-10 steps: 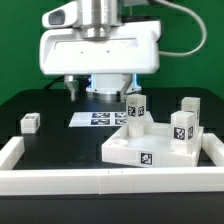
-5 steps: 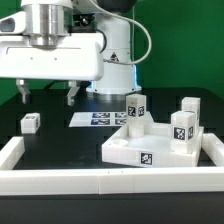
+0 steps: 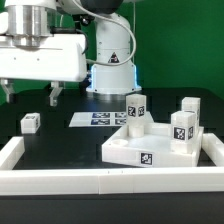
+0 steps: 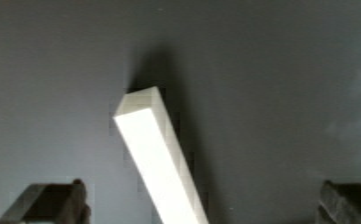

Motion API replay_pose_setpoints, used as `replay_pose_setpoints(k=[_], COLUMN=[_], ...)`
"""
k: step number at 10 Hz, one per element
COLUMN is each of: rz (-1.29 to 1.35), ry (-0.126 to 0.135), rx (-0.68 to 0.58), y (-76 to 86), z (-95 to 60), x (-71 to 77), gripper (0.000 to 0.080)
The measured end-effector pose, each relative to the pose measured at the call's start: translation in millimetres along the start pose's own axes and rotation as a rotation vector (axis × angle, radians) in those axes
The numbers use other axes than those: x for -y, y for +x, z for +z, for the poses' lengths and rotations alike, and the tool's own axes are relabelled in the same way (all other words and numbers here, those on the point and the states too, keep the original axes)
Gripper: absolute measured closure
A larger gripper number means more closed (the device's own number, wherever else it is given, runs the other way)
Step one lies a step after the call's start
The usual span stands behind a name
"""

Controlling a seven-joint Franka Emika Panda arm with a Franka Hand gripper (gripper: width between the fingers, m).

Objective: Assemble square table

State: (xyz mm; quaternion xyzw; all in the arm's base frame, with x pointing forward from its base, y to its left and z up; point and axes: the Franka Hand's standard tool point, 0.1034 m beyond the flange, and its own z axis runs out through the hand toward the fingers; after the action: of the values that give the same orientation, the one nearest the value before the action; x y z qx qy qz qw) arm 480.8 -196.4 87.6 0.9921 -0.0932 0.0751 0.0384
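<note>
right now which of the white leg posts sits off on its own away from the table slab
The small leg post at the exterior view's left, alone on the black table. The other posts stand on the square slab.

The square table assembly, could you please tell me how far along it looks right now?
Done: three white tagged leg posts stand on the large white plastic square slab; whether they are fastened cannot be told. In hand: nothing; the two-finger gripper hangs open and empty at the exterior view's left, and the wrist view shows a long white bar below the fingers. Left: a small white tagged leg post lies loose on the black table.
</note>
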Motion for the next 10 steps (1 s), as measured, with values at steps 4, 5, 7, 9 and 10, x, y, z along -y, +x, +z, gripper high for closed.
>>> replay_pose_setpoints(k=[4, 5, 7, 9, 10], rz=[-0.146, -0.148, -0.147, -0.147, -0.152], ry=[-0.025, -0.025, -0.025, -0.026, -0.03], rx=[0.008, 0.008, 0.011, 0.011, 0.014], y=[-23.7, -23.4, -25.5, -26.4, -34.6], z=[6.7, 6.8, 7.5, 7.6, 8.0], x=[-27.0, -25.6, -26.8, -27.3, -29.5], gripper=[0.015, 0.015, 0.015, 0.015, 0.015])
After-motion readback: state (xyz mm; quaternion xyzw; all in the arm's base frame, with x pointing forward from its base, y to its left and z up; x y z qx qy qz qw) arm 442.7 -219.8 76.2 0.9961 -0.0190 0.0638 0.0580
